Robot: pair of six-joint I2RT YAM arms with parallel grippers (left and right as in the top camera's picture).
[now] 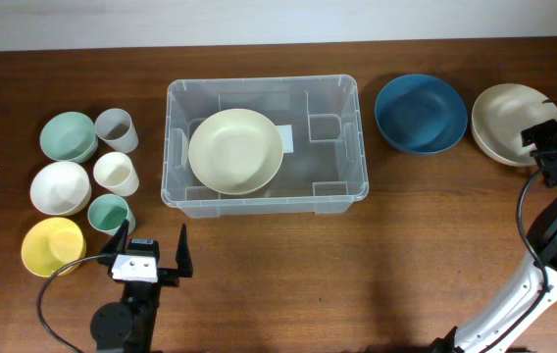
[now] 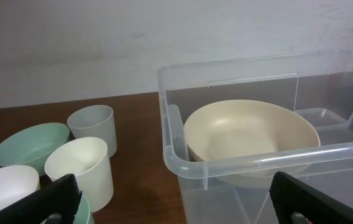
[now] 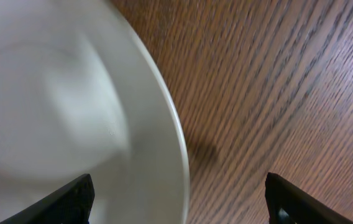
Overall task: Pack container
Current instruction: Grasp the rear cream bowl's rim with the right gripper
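The clear plastic container (image 1: 341,162) stands mid-table with a cream bowl (image 1: 235,150) lying in its left half. In the left wrist view the container's near corner (image 2: 183,158) and that bowl (image 2: 251,130) show. My left gripper (image 1: 151,257) is open and empty, in front of the container's front left corner (image 2: 176,208). My right gripper (image 1: 553,149) is open over the right rim of a beige bowl (image 1: 504,120). In the right wrist view its fingers (image 3: 179,205) straddle that bowl's rim (image 3: 52,93) without closing on it.
A dark blue bowl (image 1: 421,113) sits between the container and the beige bowl. At the left are a mint bowl (image 1: 69,135), grey cup (image 1: 116,128), cream cup (image 1: 116,174), white bowl (image 1: 60,187), teal cup (image 1: 111,213) and yellow bowl (image 1: 53,245).
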